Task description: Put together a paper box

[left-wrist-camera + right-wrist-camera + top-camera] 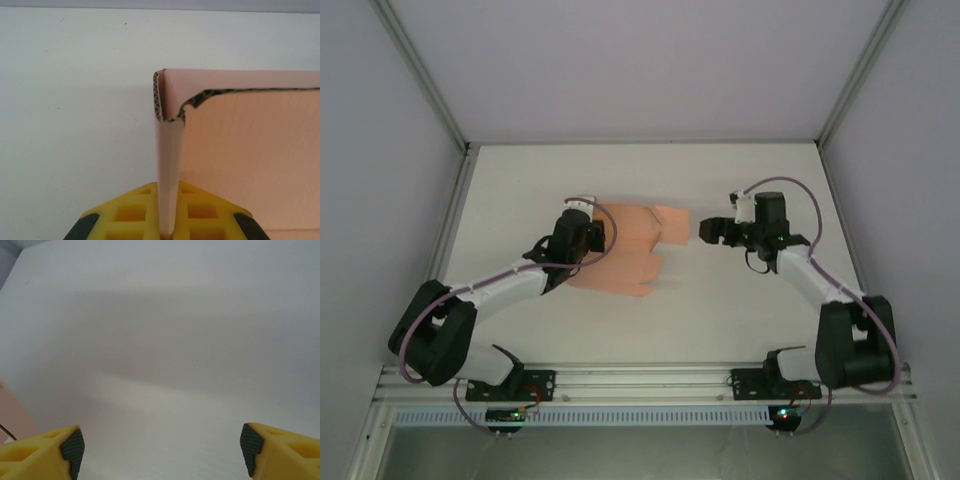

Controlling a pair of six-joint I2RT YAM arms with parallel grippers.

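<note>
Your left hand [592, 232] sits at the left edge of the paper box [630, 255]. The salmon-pink box stands open with raised walls on the white worktop [720, 320], near the middle and a little left of centre. From above, a small tab of the box sticks out at the far right corner, pointing towards your right hand [705, 232].

In the left wrist view, the left hand [169, 227] is closed on a narrow flap [170, 160] of the box. The two yellow fingers [135, 210] press against either side of it, with no gap to be seen. The flap stands upright on its edge between them. At its far end it meets a second raised wall that runs off to the right, and the cut edge at that corner shows dark fluting. To the right of the flap, the pink panel [250, 170] stands upright.

Your right hand is well clear of the box, just beyond the tab and not touching it. In the right wrist view, the right hand [161, 455] is spread wide with nothing between its fingers [70, 450], only bare worktop ahead. A sliver of pink card [15, 415] shows at the left edge of that view, beside the left finger.
</note>
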